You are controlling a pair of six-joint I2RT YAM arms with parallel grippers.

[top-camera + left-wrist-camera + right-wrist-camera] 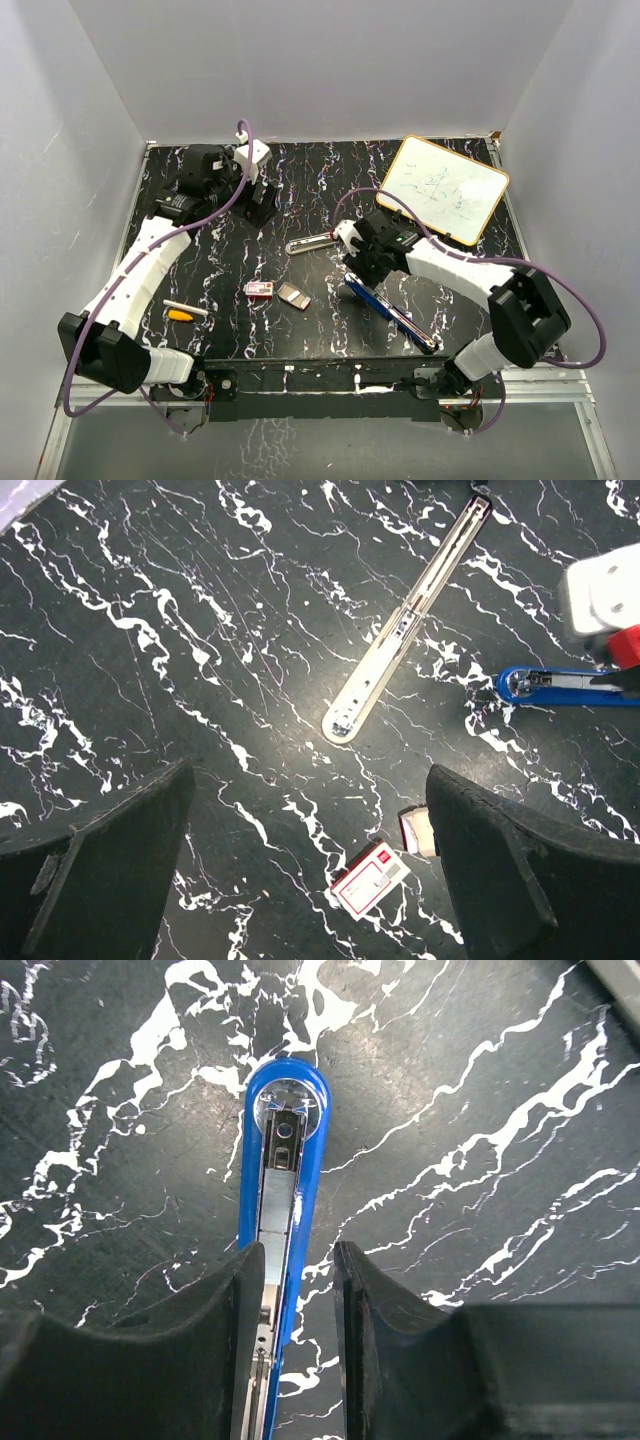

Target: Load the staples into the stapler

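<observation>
The blue stapler (392,314) lies open on the black marble table (300,200), with its metal channel (277,1195) facing up. A second, grey-beige stapler (310,243) lies open further back. The red-pink staple box (259,290) and its tan-grey tray (294,297) sit side by side left of the stapler. My right gripper (355,272) hovers over the stapler's far-left end. Its jaws are a narrow gap apart, with the stapler's right rail showing between them (298,1260) and nothing gripped. My left gripper (262,205) is wide open and empty at the back, behind the box (370,878) and tray (418,830).
An orange-and-white pen (185,312) lies at the front left. A whiteboard (445,188) leans at the back right corner. White walls enclose the table on three sides. In the left wrist view the grey-beige stapler (410,620) and the blue stapler's tip (560,685) lie ahead.
</observation>
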